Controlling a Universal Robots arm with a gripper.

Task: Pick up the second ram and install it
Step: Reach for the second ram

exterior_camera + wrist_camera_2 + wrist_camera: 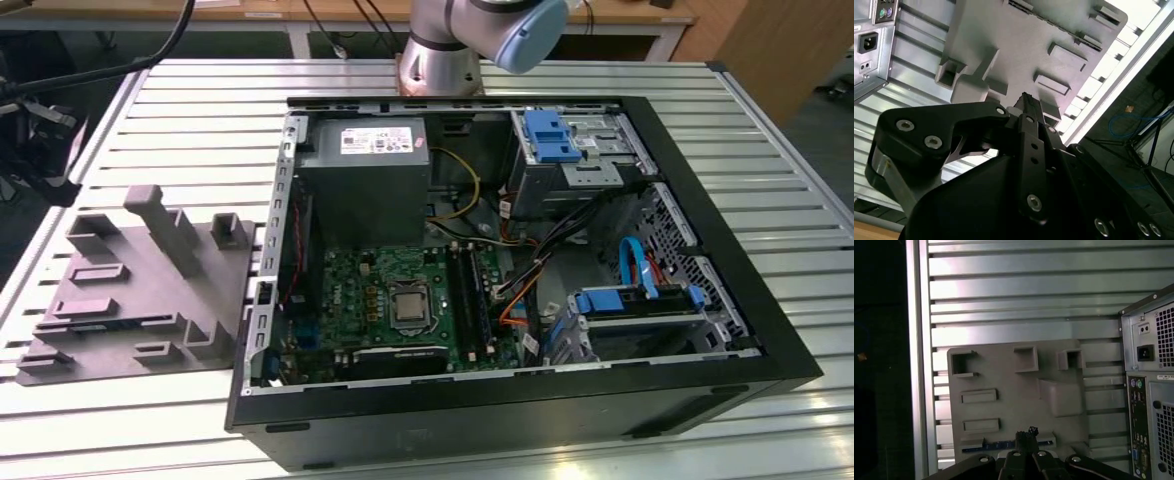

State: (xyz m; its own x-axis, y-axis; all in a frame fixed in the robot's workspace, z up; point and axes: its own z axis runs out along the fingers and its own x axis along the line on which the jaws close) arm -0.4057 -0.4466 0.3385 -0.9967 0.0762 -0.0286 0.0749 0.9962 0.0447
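The second ram (pixel 994 445) shows in the first wrist view as a thin blue edge lying in a slot of the grey moulded tray (pixel 1004 370). My gripper (pixel 1026 432) hangs well above that slot, its black fingertips pressed together with nothing between them. In the second wrist view the gripper (pixel 1026 100) points down at the tray (pixel 1019 45). The exterior view has the tray (pixel 134 300) on the slatted table, on the exterior view's left of the open computer case (pixel 534 100). The green circuit board (pixel 387 300) lies inside the case.
A grey power box (pixel 363 180) fills the case's far corner, with blue drive brackets (pixel 550 135) and loose cables to the exterior view's right. The case's rear panel (pixel 1149 390) stands close beside the tray. The arm's base (pixel 441 60) is behind the case.
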